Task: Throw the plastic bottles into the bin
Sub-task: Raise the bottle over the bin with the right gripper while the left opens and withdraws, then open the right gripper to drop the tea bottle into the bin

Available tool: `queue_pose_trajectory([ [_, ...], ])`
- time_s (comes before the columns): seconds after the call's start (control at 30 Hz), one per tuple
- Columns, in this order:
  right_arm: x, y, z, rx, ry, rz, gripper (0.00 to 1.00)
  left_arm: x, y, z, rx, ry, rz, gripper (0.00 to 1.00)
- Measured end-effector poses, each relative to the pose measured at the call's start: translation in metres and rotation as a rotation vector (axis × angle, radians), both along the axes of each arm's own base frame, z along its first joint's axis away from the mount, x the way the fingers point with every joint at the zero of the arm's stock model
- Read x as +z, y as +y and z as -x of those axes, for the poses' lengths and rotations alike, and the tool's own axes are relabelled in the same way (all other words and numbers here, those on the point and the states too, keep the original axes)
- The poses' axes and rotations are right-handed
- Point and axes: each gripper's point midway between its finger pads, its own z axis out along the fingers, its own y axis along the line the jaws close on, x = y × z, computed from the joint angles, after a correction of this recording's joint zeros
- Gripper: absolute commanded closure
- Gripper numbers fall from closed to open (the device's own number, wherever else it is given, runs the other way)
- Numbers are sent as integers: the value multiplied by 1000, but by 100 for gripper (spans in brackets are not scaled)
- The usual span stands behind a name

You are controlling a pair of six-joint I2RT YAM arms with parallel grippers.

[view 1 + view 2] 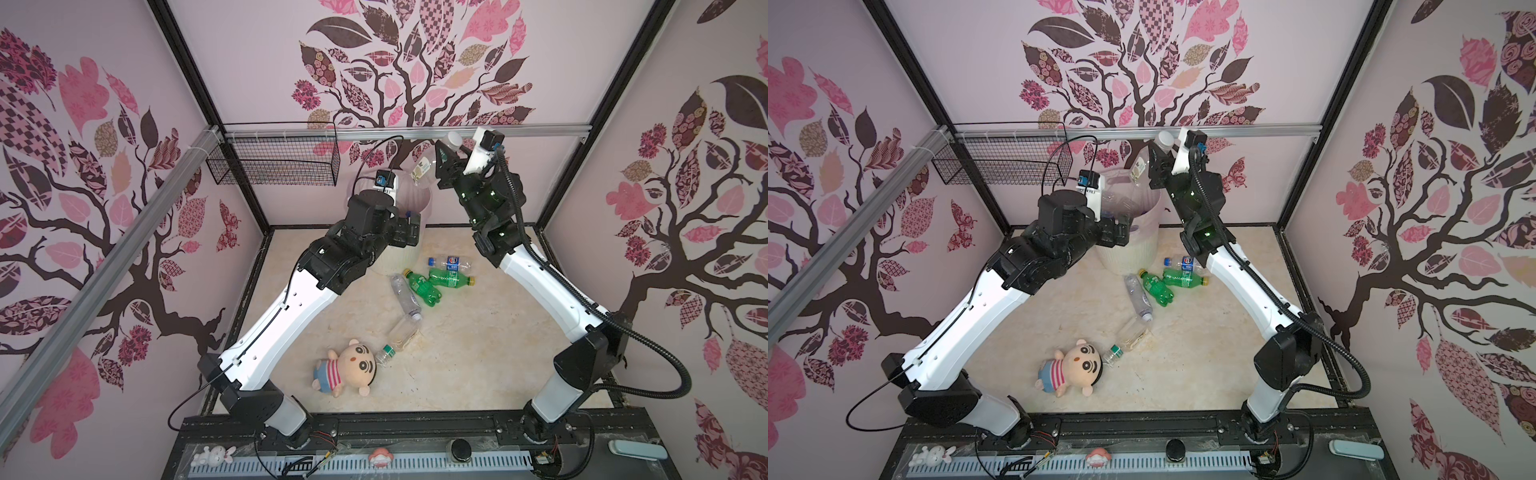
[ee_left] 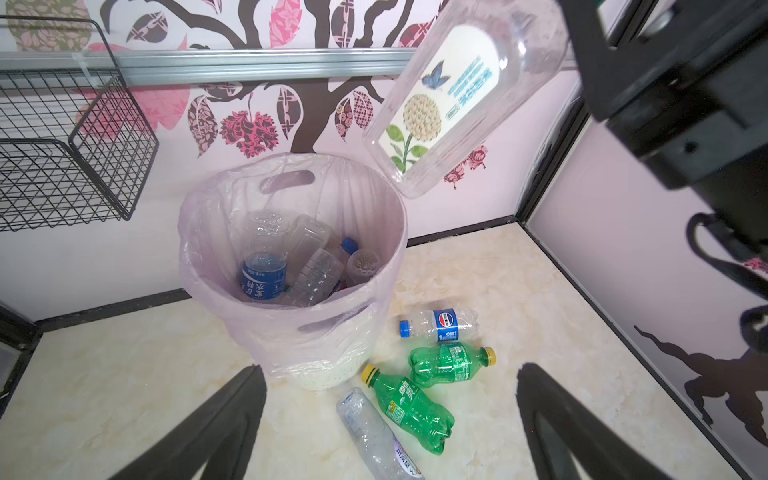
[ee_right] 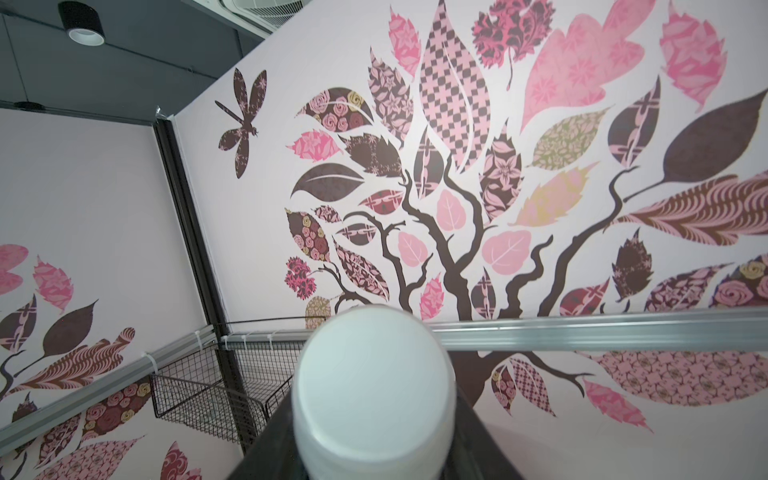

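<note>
In a top view we see the right gripper (image 1: pixel 445 164) pinching the clear bottle (image 1: pixel 422 170) near its cap, long axis slanting base-down toward 8 o'clock above the bin (image 2: pixel 291 332) rim, while the nearer left gripper (image 1: pixel 409 228) is spread and empty.

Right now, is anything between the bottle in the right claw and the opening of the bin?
Nothing visible does. The right claw holds the clear bottle in the air above the far rim of the bin, with only free air between them. The open left claw hangs at the near side, not over the opening.
</note>
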Motion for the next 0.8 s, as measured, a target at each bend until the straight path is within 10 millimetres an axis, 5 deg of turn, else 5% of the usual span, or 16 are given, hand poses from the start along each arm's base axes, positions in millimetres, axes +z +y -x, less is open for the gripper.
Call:
queue_pose_trajectory([
  [0.2, 51, -11, 20, -25, -128, -22, 67, 7, 10, -7, 34, -13, 31, 3],
  [0.4, 66, -11, 17, -35, -163, -46, 66, 9, 26, -14, 81, -8, 61, 3],
  [0.47, 56, -4, 1, -37, -135, -45, 64, 9, 27, -15, 84, -7, 66, 3],
  [0.53, 34, 7, -24, -37, -73, -29, 47, 8, 28, -14, 85, -4, 68, 3],
  [0.67, -36, 27, -75, -64, 112, 33, 30, 5, 30, -14, 87, 2, 66, 3],
  [0.8, -79, 32, -96, -101, 226, 83, 25, -1, 34, -14, 98, 15, 65, 3],
])
